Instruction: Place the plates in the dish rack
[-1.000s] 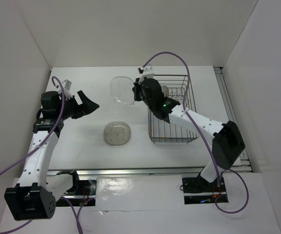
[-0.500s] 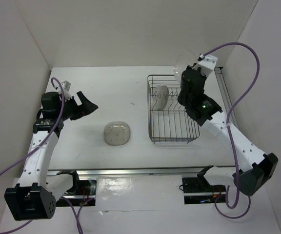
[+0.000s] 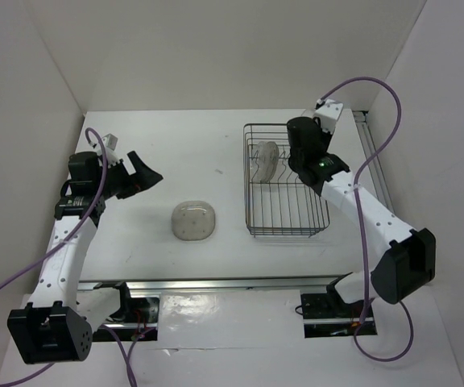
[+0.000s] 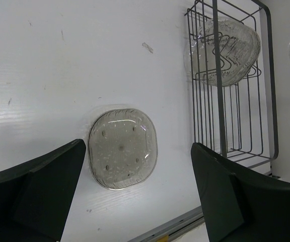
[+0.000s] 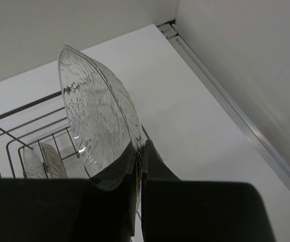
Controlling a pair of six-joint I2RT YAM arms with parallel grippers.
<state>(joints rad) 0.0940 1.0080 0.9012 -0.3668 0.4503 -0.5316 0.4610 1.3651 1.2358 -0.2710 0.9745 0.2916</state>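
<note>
My right gripper (image 5: 141,146) is shut on the lower edge of a clear ribbed plate (image 5: 94,116) and holds it upright on edge. In the top view this gripper (image 3: 298,161) hangs over the far right part of the dark wire dish rack (image 3: 288,234). Clear plate material (image 3: 266,160) stands on edge in the rack's far end; I cannot tell whether it is one plate or two. A smoky grey-brown plate (image 3: 193,220) lies flat on the table left of the rack. My left gripper (image 3: 147,177) is open and empty, raised to the left of that plate (image 4: 123,147).
The rack's upright wires (image 4: 216,75) stand right of the smoky plate. A metal rail (image 5: 225,101) runs along the table's right edge beside the white side wall. White walls close in the left, back and right.
My right arm carried the clear plate from the rack's left side across to its far right, then shifted slightly left over the rack. The left arm stayed still.
</note>
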